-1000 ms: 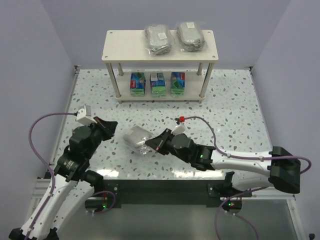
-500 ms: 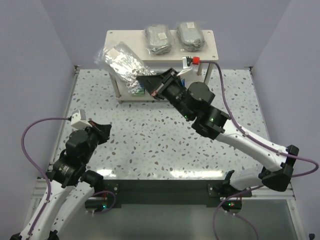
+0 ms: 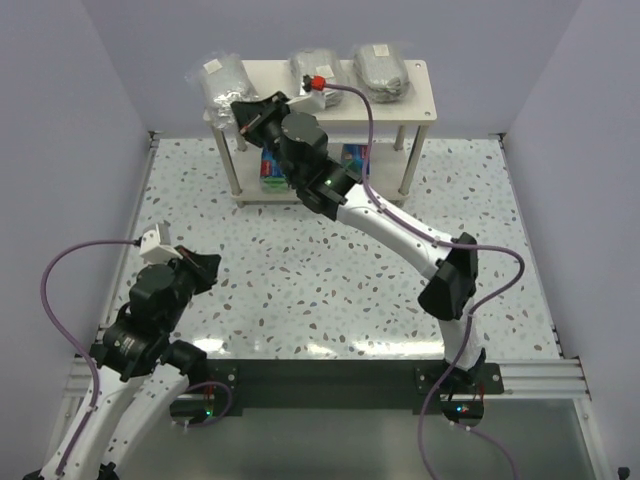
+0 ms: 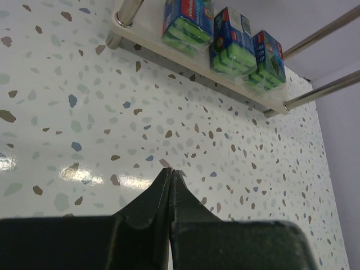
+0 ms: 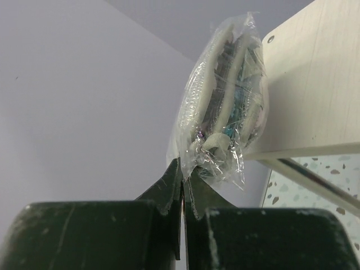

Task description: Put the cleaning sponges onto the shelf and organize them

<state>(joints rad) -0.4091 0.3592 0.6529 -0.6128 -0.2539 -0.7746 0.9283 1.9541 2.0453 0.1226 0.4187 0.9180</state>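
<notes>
Dark plastic left fingers [image 4: 154, 194] sit nearest, pressed together on nothing, well above the speckled tabletop [image 4: 67, 112] and well apart from the work. That arm looks parked.

Further out, the shelf [image 3: 420, 100] stands at the far side of the tabletop. Its lower tier carries the three green-and-blue packs [image 4: 233, 42], upright in a row just beside one another, so that half of the job looks done.

Reaching across to the shelf's left end, the right fingers [image 5: 167, 188] pinch the loose clear wrap at the near end of a grey bundle [image 3: 220, 78]. The grip is on film only, not on the sponge body. This bundle is at the left end of the top tier, partly past the board's corner. Whether it already bears on the board, I cannot tell.

Its long axis runs away from the fingers, roughly front to back across the shelf's depth. The top view shows it roughly flat, tilted, with its broad labelled face turned up.

Beyond it to the right lie the middle bundle [image 3: 298, 68] and the right bundle [image 3: 380, 70], both flat on the top tier.

The step in hand, I judge, is setting down the last bundle. The next move calls for carrying it inward over the board, laying it flat in line with its neighbours, then parting the fingers. Letting go here could tip it off the edge.
</notes>
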